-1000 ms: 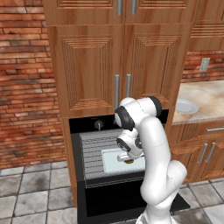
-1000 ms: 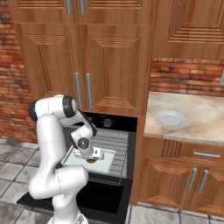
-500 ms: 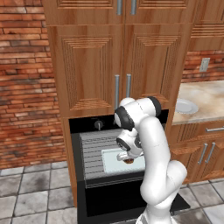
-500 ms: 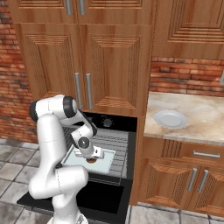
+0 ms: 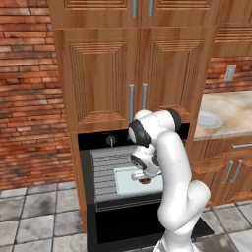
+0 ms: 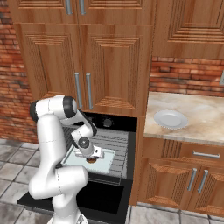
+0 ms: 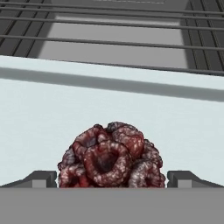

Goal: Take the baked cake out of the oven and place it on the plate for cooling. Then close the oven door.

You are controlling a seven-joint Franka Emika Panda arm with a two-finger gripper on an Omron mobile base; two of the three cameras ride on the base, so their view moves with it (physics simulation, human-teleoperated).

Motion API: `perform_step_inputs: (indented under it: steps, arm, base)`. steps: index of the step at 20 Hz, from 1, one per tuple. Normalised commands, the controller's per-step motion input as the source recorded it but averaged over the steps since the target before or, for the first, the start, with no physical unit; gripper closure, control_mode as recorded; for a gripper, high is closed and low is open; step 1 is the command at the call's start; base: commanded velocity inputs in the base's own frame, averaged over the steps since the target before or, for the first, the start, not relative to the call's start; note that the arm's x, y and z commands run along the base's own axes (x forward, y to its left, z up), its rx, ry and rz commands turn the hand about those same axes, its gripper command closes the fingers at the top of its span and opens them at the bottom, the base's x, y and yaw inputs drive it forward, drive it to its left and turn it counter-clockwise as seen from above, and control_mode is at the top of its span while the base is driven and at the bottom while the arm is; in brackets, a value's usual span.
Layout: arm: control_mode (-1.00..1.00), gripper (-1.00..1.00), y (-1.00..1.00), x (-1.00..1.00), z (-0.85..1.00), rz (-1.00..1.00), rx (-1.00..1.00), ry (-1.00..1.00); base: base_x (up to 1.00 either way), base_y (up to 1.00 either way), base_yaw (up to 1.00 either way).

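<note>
1. Oven (image 5: 106, 170) is open, door (image 5: 147, 231) dropped flat at the bottom of the left base view, running under the arm. So the opening step reads as done.
2. Cake (image 7: 112, 156) sits on the pale tray (image 7: 52, 122), lower centre of the hand view. Tray rests on the wire rack (image 6: 116, 144) inside the oven, centre-left of the right base view. Cake not lifted yet.
3. Gripper (image 7: 112, 177) is right down at the cake, jaws spread wide, one fingertip (image 7: 41, 178) showing on each side of the lump at the bottom edge. No squeeze visible: I read this as lined up for the grasp, not holding.
4. In both base views the gripper (image 6: 92, 154) hangs low over the tray with the cake (image 6: 91, 160) a small dark spot just beneath it.
5. Plate (image 6: 170, 118) sits bare on the counter (image 6: 205, 118), centre-right of the right base view, well apart from the oven.
6. Left to do, by my read: close on the cake, carry it up and right to the plate, release, then swing the door shut. Roughly a third in at best.
</note>
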Motion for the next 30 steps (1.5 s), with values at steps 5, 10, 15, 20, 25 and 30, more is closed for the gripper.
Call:
perform_step_inputs:
  steps: [5,10,15,20,25,30]
  arm:
    - [-1.0,-1.0,0.0,0.0,0.0,0.0,0.0,0.0]
    - [-1.0,-1.0,0.0,0.01,-0.03,0.0,0.0,0.0]
    - [-1.0,-1.0,0.0,0.01,-0.08,0.0,0.0,0.0]
    - [-1.0,-1.0,0.0,0.0,-0.11,0.0,0.0,0.0]
    - [-1.0,-1.0,0.0,0.0,-0.11,0.0,0.0,0.0]
    - [-1.0,-1.0,0.0,0.0,-0.09,0.0,0.0,0.0]
  base:
    - [0.0,0.0,0.0]
    - [0.0,0.0,0.0]
    - [0.0,0.0,0.0]
    - [0.0,0.0,0.0]
    - [0.0,0.0,0.0]
    - [0.0,0.0,0.0]
